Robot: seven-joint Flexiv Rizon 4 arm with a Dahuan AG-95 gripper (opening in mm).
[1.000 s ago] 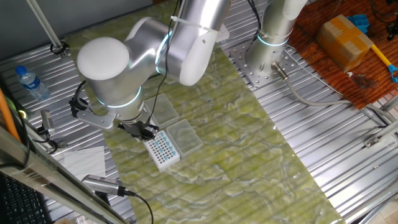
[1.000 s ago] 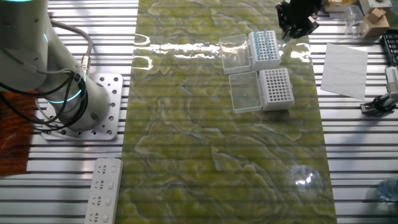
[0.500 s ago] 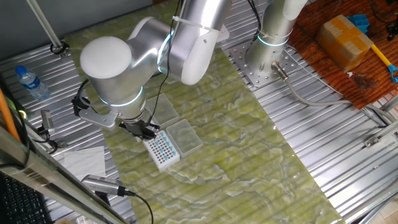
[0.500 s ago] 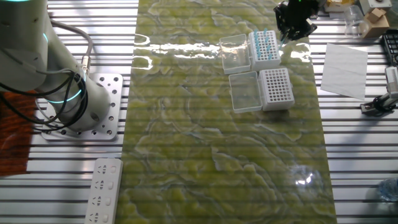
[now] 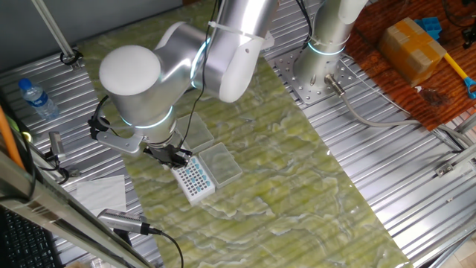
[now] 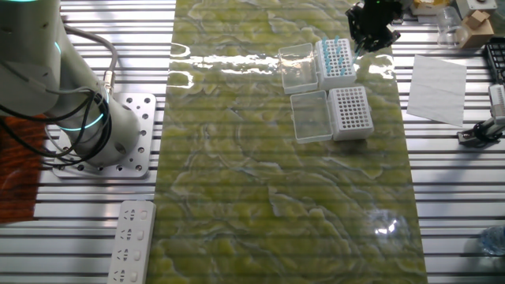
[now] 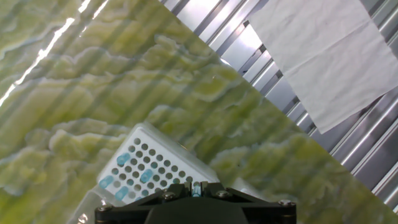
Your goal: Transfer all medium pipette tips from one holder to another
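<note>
Gripper point(image 7: 196, 190) pinches one of the medium pipette tips point(image 7: 196, 188), poised just above the partly filled holder point(image 6: 336, 62) beneath it, presumably so the tip travels upright.

I see that the arm point(image 5: 160, 78) has shifted a little since one second ago, toward the robot base, and it seems slightly lower. The gripper point(image 6: 371, 31) has moved with it, a bit toward the tip box point(image 6: 334, 61) and closer to the far edge of the mat. The boxes did not move.
</note>
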